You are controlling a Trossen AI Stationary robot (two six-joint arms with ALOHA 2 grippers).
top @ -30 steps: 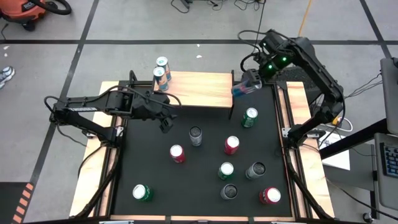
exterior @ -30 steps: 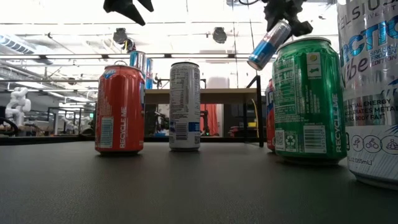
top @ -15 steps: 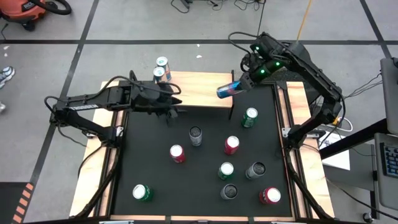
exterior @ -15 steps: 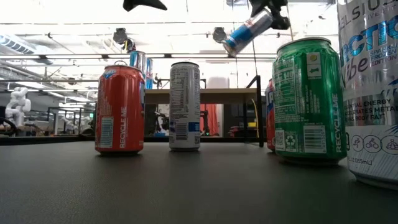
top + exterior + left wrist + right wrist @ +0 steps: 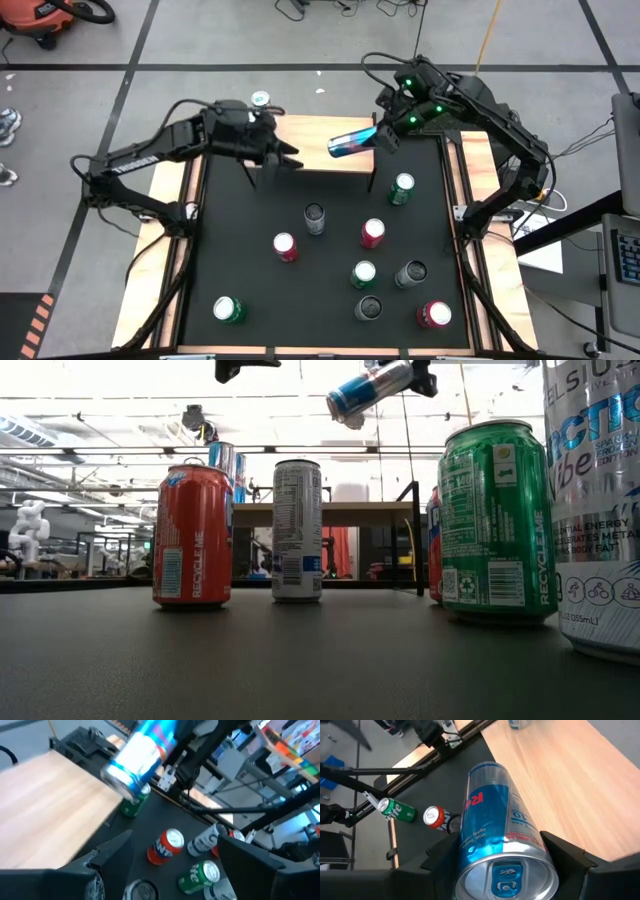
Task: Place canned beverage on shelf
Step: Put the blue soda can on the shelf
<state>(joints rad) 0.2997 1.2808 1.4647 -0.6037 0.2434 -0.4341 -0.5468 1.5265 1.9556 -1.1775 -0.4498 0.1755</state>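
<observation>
From my overhead feed I see the right gripper (image 5: pixel 378 138) clamped on a blue can (image 5: pixel 350 143), holding it on its side in the air above the right part of the shelf (image 5: pixel 320 150). In the right wrist feed that can (image 5: pixel 495 845) fills the middle between the two dark fingers (image 5: pixel 565 852), its silver top and pull tab facing the camera, with the pale wood board (image 5: pixel 570 780) beneath it. In the table-level view the can (image 5: pixel 365 390) hangs tilted, clear of the board (image 5: pixel 320 513) below.

My left gripper (image 5: pixel 275 155) hovers over the left part of the shelf, fingers spread apart and holding nothing; the left wrist feed shows both fingers (image 5: pixel 107 852) apart with the black tabletop (image 5: pixel 150 827) between them and the blue can (image 5: pixel 140 757) in the air just ahead.

At the shelf's far left corner one standing can (image 5: pixel 261 99) is visible from above, partly hidden by the left arm; the low view shows two cans (image 5: pixel 222 460) there.

On the table stand the rest, all upright: a green can (image 5: pixel 402 187) near the shelf's right leg, a dark can (image 5: pixel 314 216), two red cans (image 5: pixel 372 232) and (image 5: pixel 285 246), another green one (image 5: pixel 364 273), a grey one (image 5: pixel 411 272), a dark one (image 5: pixel 368 308), a red one (image 5: pixel 434 315), and a green one (image 5: pixel 227 310) near the front left. I cannot tell whether any can is opened.
</observation>
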